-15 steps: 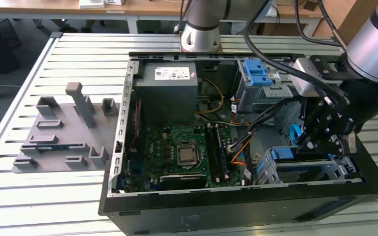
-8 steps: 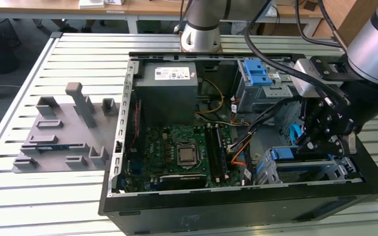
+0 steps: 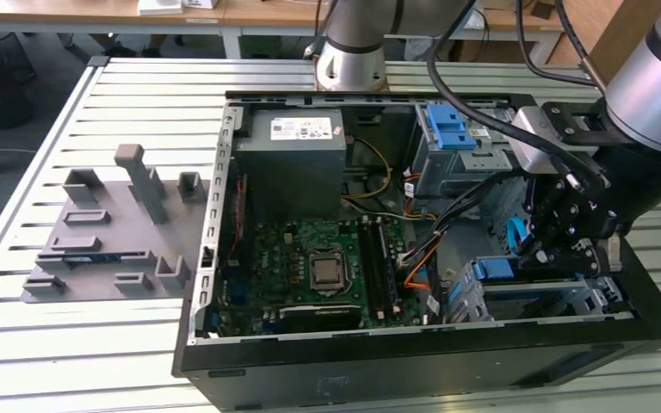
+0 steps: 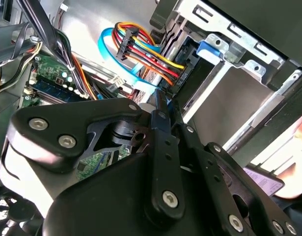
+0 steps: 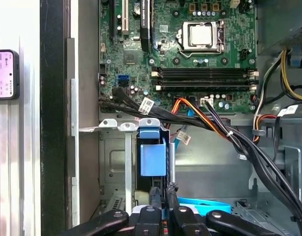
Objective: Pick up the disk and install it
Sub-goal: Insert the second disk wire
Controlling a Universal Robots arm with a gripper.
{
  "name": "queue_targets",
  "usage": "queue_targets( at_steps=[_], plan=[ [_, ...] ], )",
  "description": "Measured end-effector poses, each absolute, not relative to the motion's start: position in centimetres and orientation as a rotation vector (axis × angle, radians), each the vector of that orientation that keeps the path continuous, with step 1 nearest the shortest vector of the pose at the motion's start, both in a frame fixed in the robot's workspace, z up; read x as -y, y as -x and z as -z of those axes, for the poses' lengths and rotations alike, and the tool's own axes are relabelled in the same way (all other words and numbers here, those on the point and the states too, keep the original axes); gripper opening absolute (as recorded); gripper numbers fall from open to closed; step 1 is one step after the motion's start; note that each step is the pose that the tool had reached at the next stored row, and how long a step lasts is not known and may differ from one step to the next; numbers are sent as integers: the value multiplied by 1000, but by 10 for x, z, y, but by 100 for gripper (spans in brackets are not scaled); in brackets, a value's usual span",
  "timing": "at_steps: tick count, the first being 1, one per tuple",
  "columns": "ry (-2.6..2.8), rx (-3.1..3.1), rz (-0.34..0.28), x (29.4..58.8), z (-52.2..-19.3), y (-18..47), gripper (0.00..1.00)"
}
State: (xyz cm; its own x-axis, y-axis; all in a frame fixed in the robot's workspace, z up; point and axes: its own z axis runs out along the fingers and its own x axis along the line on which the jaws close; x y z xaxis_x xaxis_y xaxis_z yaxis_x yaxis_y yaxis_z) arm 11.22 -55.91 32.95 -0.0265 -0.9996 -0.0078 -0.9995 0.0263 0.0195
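Note:
The disk stands edge-on in a slot of the lower drive cage; I see only its blue bracket end, silver body hidden. In the exterior view that blue end sits at the cage's top, near the case's front right corner. My gripper hangs just off the blue end with its two black fingers pressed together and nothing visible between them. In the second wrist view the gripper points at the cage mouth beside the cable plugs. In the exterior view the gripper reaches down into the case.
A thick black cable bundle and orange, red and blue wires run close past the cage. The motherboard, power supply and upper cage with a blue latch fill the case. A grey fixture stands on the slatted table.

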Motion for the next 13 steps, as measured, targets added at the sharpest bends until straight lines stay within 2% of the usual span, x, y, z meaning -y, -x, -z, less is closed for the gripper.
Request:
queue_targets(
  at_steps=[11, 12, 13],
  plan=[
    [-2186, 2245, 31, 559, -329, -112, 17],
    [-2186, 2245, 31, 559, -329, -112, 23],
    [-2186, 2245, 31, 559, -330, -112, 23]
  ],
)
